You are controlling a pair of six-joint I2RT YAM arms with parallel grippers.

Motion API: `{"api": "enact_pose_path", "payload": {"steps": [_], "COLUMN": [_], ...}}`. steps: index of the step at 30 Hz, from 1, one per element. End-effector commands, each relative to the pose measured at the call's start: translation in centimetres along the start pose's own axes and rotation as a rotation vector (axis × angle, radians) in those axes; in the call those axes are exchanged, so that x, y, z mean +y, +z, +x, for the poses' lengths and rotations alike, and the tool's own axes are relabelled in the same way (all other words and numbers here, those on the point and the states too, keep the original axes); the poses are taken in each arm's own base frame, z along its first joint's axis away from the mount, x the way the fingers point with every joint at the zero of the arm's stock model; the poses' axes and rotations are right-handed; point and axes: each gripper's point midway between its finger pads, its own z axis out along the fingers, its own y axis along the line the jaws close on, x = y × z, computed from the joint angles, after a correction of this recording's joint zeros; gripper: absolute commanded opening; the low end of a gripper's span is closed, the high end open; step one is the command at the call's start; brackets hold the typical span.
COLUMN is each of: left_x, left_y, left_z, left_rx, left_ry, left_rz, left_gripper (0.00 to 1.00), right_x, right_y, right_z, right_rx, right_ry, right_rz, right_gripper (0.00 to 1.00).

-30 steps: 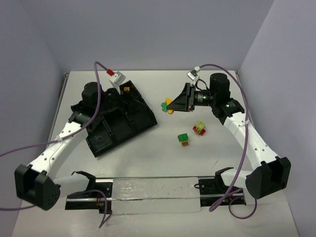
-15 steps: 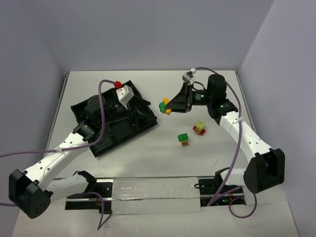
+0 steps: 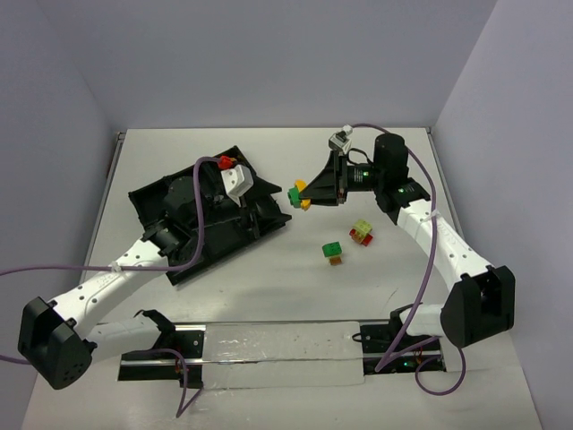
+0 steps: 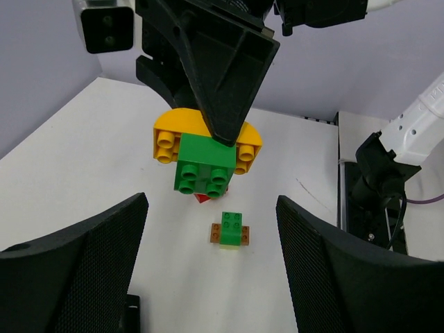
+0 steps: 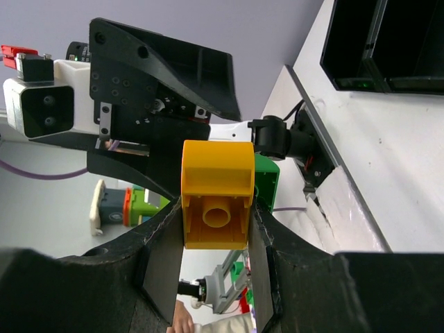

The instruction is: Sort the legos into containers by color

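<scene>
R jaws clenched on lego cluster (image 3: pixel 298 192): yellow-orange rounded brick w/ green brick stuck on, held above bench (image 3: pixel 269 287), just right of black tray (image 3: pixel 148 199). L jaws released, wide, facing it. Green-on-orange stack (image 3: pixel 333 253) & lime-on-red stack (image 3: pixel 362 231) lie on bench.

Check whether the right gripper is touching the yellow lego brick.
Touching. The right wrist view shows the right gripper clamping the yellow brick, with a finger pressed against each side.

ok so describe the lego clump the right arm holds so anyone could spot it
Start at the black tray on the left; just past its right corner the right gripper is shut on the clump. It is green on yellow-orange and held, while the green-on-brown clump and pale-green-on-red clump lie loose.
</scene>
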Motion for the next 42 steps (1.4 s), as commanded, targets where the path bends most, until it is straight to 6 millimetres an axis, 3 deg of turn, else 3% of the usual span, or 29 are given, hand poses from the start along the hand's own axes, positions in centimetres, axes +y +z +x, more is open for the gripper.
{"api": "enact_pose_path", "payload": {"steps": [1, 24, 29, 30, 32, 35, 37, 42], "left_x": [-0.7, -0.5, -0.7, -0.7, -0.7, -0.5, -0.3, -0.6], "left_y": [1.0, 1.4, 1.5, 1.5, 1.5, 1.4, 1.2, 0.2], "left_z": [-2.0, -3.0, -3.2, -3.1, -3.0, -3.0, -2.9, -2.7], "left_rx": [-0.067, -0.113, -0.115, -0.112, -0.112, -0.109, -0.101, -0.09], "left_ry": [0.07, 0.063, 0.054, 0.05, 0.046, 0.038, 0.038, 0.056], "left_rz": [0.054, 0.039, 0.047, 0.048, 0.047, 0.034, 0.018, -0.001], "left_gripper": [0.82, 0.74, 0.66, 0.59, 0.32, 0.08, 0.0, 0.0], "right_x": [2.1, 2.6, 2.7, 2.7, 2.6, 2.5, 2.6, 3.1], "right_y": [0.0, 1.1, 1.3, 1.4, 1.4, 1.4, 1.3, 0.8], "right_z": [0.0, 1.0, 1.3, 1.4, 1.5, 1.7, 1.6, 1.2], "right_rx": [0.023, 0.066, 0.073, 0.075, 0.076, 0.081, 0.08, 0.066], "right_ry": [-0.075, -0.077, -0.065, -0.07, -0.066, -0.056, -0.06, -0.078], "right_rz": [-0.034, -0.04, -0.047, -0.048, -0.047, -0.047, -0.055, -0.088], "right_gripper": [0.0, 0.0, 0.0, 0.0, 0.0, 0.0, 0.0, 0.0]}}
